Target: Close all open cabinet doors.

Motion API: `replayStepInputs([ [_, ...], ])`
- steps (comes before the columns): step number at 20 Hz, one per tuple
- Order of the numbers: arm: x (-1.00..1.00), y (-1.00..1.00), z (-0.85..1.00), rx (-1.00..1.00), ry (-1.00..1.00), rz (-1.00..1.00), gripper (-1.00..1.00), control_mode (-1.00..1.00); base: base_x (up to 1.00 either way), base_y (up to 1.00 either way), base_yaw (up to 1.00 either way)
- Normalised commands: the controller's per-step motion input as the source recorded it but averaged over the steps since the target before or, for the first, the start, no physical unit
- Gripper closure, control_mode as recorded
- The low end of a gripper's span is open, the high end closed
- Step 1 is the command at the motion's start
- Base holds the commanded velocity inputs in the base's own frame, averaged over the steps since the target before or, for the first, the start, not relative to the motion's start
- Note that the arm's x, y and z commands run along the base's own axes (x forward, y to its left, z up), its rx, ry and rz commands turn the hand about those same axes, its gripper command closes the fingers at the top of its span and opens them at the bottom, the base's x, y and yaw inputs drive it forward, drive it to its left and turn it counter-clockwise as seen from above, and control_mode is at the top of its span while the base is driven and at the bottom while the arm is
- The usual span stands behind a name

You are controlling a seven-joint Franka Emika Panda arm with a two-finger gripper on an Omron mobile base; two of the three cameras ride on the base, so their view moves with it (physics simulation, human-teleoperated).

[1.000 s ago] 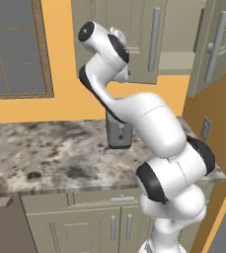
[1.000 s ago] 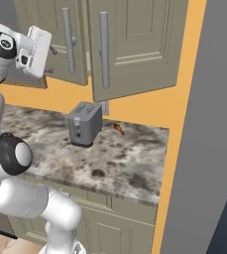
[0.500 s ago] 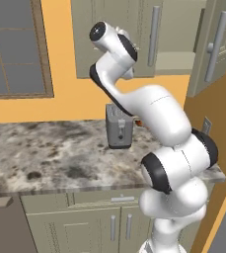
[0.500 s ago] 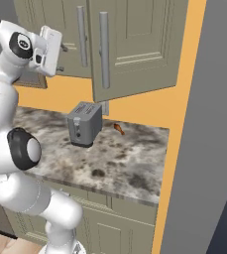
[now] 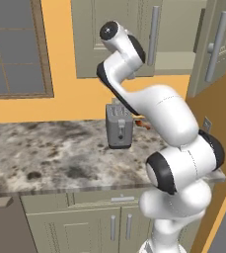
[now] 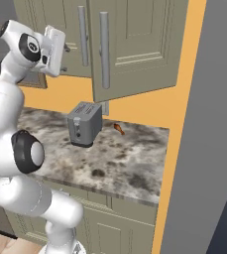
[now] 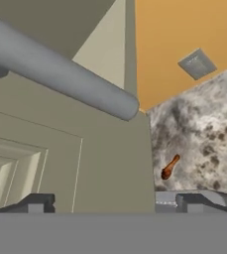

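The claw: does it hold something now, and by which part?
Nothing is held. The claw stands open before the cabinet door, to the left of its silver bar handle.

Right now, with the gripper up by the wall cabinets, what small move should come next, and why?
Probably move away from the shut left cabinet door, toward the open right one. The gripper is open, holds nothing and sits close against the shut door's face to the left of its handle, while the right door stands swung out over the counter.
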Motion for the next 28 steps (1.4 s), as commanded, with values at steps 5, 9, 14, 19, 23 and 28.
replayStepInputs([
  [5,-0.10,-0.09,-0.04,0.09,-0.03,0.16,-1.00,-1.00,0.00,0.00,0.00],
  [9,-0.49,-0.04,0.00,0.01,-0.05,0.10,-1.00,-1.00,0.00,0.00,0.00],
  [14,-0.61,0.00,0.00,0.01,-0.06,0.03,-1.00,-1.00,0.00,0.00,0.00],
  [19,-0.58,-0.04,0.00,0.06,-0.04,-0.05,-1.00,-1.00,0.00,0.00,0.00],
  [23,-0.56,-0.20,0.00,0.10,-0.04,-0.19,-1.00,-1.00,0.00,0.00,0.00],
  [28,-0.57,-0.24,0.08,0.19,-0.01,-0.19,-1.00,-1.00,0.00,0.00,0.00],
])
